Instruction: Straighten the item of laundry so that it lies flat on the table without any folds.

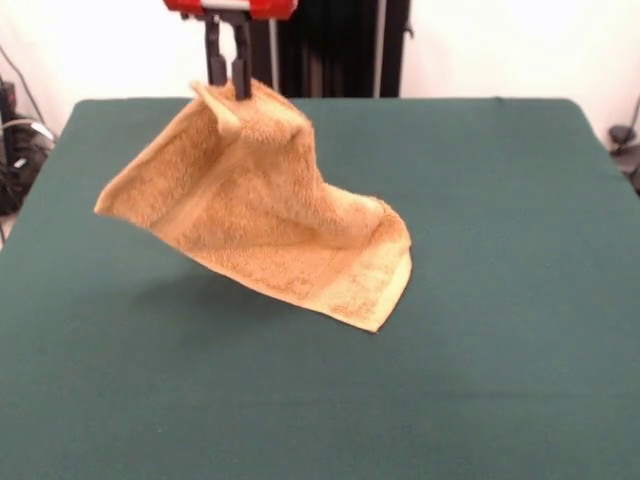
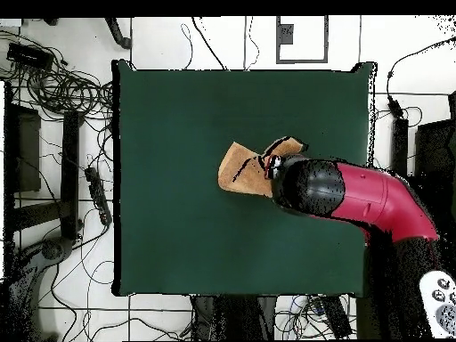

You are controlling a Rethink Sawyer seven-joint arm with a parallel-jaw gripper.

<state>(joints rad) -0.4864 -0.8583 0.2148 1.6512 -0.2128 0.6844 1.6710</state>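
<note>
front view shows the green table filling most of the frame, with the washcloth hanging left of centre, its lower corner reaching toward the felt. the gripper at top centre-left is clenched on the cloth's upper edge, so folds drape below it. overhead view alone shows the red arm entering from the right, covering part of the cloth, and cables on the floor at left.

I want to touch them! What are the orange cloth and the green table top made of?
The orange cloth looks like soft terry cotton: its surface is fuzzy and loopy, with a flatter woven band near one edge. The table top looks like matte felt, dark green with no shine, though it could be another fabric. The gripper pinching the cloth looks like hard black plastic or metal.
</note>
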